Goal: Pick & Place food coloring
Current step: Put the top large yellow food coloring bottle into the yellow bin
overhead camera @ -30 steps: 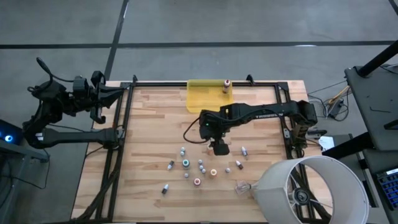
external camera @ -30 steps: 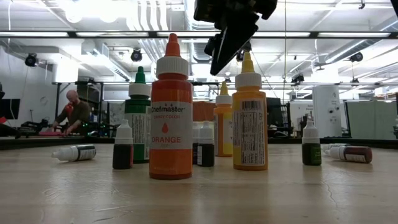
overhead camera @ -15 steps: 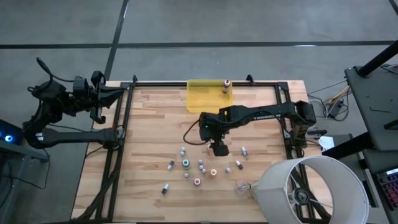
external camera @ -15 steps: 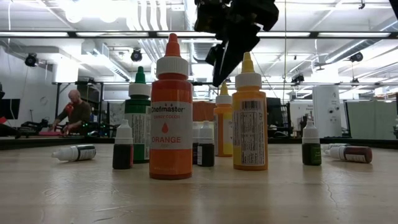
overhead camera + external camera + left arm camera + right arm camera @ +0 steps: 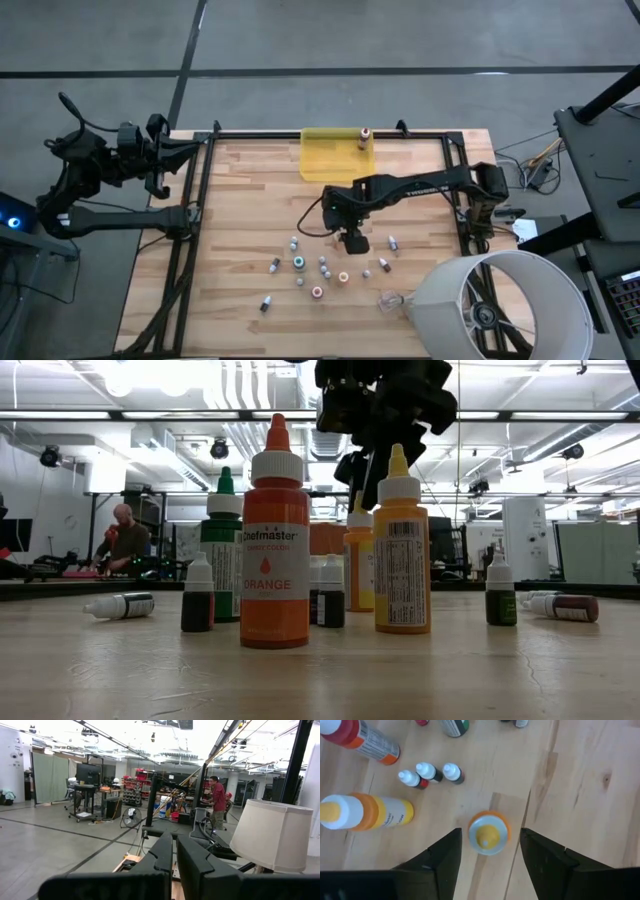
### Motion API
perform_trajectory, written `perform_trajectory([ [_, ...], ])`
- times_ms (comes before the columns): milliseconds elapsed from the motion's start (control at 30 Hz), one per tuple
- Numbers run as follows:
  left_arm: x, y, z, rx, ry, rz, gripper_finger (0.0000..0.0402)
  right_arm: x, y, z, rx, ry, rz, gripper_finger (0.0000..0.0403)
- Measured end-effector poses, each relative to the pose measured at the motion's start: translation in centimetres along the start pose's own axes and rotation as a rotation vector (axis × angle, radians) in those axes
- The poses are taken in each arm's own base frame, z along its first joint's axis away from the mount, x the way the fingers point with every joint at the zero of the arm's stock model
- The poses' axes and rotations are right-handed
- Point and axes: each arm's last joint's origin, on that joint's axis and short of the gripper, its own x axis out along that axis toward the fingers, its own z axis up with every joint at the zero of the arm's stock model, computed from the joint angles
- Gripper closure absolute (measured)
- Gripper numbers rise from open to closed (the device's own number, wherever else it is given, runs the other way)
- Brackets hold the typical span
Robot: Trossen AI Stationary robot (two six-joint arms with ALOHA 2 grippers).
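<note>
Small food coloring bottles (image 5: 318, 270) stand and lie clustered on the table's near half; an orange-labelled one (image 5: 274, 550) stands upright nearest the low camera.

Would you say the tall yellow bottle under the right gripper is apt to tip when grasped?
Probably: the yellow bottle stands upright, tall and narrow, so an off-centre touch from the open right gripper could topple it. Being round, it would likely roll once down. It looks like plastic, so hardly fragile.

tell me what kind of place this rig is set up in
Most likely a large robotics lab or workshop. Beyond the wooden table there is open concrete floor, exposed ceiling ducts and strip lights, racks of equipment, and people working at benches, one person at the low view's left.
</note>
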Motion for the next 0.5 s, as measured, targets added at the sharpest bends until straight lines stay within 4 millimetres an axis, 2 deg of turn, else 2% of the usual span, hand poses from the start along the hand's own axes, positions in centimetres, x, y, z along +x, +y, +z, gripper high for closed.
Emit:
perform_trajectory([
  [500, 0.0, 0.0, 0.0, 0.0, 0.0, 0.0, 0.0401, 0.17, -0.05, 0.14, -0.034, -0.026, -0.003, 0.0209],
])
